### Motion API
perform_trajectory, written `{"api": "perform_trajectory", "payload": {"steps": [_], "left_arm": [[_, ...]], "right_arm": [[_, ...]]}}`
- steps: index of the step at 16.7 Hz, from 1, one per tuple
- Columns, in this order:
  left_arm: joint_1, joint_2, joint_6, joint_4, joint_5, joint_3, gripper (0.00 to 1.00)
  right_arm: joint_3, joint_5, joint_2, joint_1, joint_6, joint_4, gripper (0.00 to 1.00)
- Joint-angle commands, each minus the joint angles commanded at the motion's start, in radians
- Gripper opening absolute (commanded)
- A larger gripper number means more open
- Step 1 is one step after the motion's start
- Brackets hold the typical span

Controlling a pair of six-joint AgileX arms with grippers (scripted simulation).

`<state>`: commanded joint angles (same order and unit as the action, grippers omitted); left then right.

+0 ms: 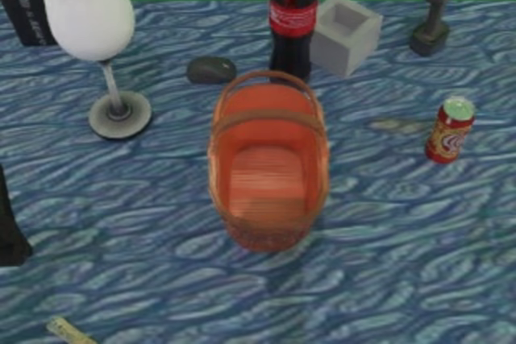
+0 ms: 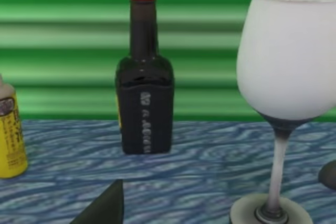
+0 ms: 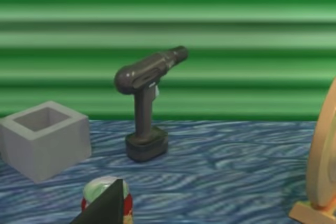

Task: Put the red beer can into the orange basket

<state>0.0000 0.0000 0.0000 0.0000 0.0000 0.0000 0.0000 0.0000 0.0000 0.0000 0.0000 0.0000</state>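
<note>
The red beer can (image 1: 450,130) stands upright at the table's right side, pale green top up, apart from everything. The orange basket (image 1: 218,159) sits at the table's middle with its handle arched over the far end and nothing inside. My left arm (image 1: 10,223) is outside the top view, well away from both; in the left wrist view one dark fingertip (image 2: 107,205) shows over bare cloth. My right arm is outside the top view. In the right wrist view its dark fingertip (image 3: 113,205) overlaps the can (image 3: 97,188), which stands beyond it. Both grippers are open and hold nothing.
Behind the basket stand a cola bottle (image 1: 292,22), a grey open box (image 1: 347,34) and a dark oval lump (image 1: 211,70). A drill (image 1: 439,6) is at the back right, a tall wine glass (image 1: 97,30) at the back left. A dark sauce bottle (image 2: 144,93) stands nearby.
</note>
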Motion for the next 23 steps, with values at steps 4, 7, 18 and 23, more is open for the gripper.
{"api": "perform_trajectory", "payload": {"steps": [4,7,18,23], "left_arm": [[0.0,0.0,0.0,0.0,0.0,0.0,1.0],[0.0,0.0,0.0,0.0,0.0,0.0,1.0],[0.0,0.0,0.0,0.0,0.0,0.0,1.0],[0.0,0.0,0.0,0.0,0.0,0.0,1.0]], "right_arm": [[0.03,-0.004,0.03,0.007,-0.012,-0.022,1.0],[0.151,-0.012,0.155,0.029,-0.053,-0.104,1.0],[1.069,-0.001,1.23,0.106,-0.314,-0.679,1.0],[1.516,0.007,1.774,0.14,-0.435,-0.952,1.0]]}}
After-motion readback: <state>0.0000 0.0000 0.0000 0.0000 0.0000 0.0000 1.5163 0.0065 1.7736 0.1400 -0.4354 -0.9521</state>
